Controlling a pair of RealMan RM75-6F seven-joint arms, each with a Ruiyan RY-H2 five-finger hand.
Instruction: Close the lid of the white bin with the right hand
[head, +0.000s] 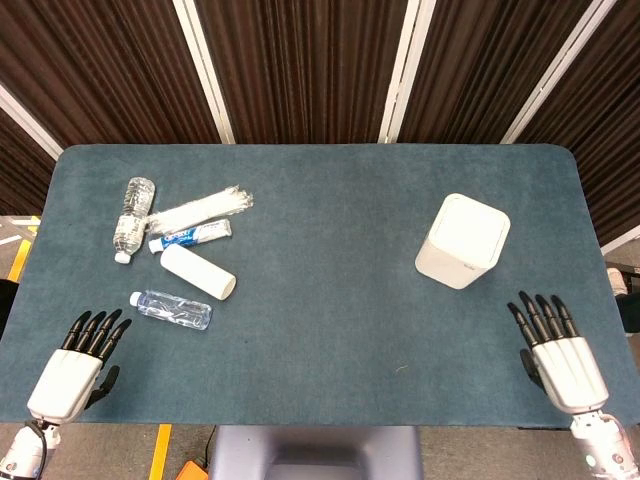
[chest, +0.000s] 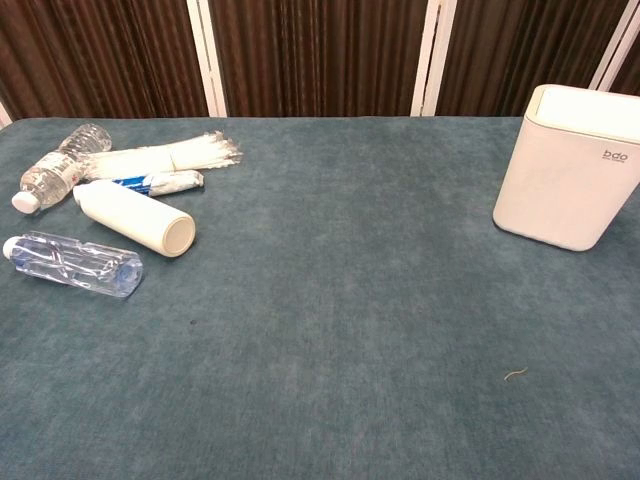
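Closing step looks done, judged from the flat top of the white bin (head: 463, 241): lid (head: 469, 227) flush with the rim in the head view, no gap showing in the chest view either. Stands upright on the right side of the teal table (head: 320, 300), well apart from everything else.

Right hand (head: 557, 348) at the near right edge of the table, palm down, fingers stretched and apart, holding nothing, clear of the bin. Left hand (head: 75, 363) likewise flat and empty at the near left corner (not needed for this job).

Next, probably nothing beyond a check that the lid sits fully latched; otherwise a light downward press with the right hand.
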